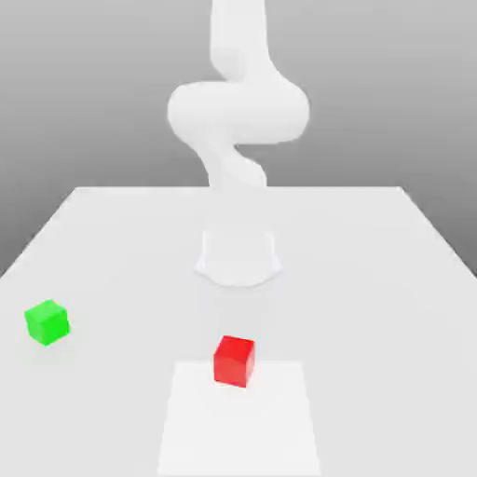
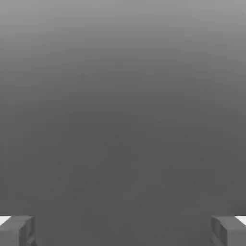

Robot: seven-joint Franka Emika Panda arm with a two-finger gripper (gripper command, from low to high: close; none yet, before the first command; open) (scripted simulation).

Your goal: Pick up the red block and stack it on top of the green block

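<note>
Nearest you, lower centre, red block (image 1: 233, 361) sits on the table (image 1: 373, 279); green block (image 1: 47, 321) lies left; your end effector (image 2: 123, 230) gapes wide, empty.

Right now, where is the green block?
In the exterior view, the green block sits on the white table near its left edge, apart from the red block, which lies to its right and nearer the camera.
</note>
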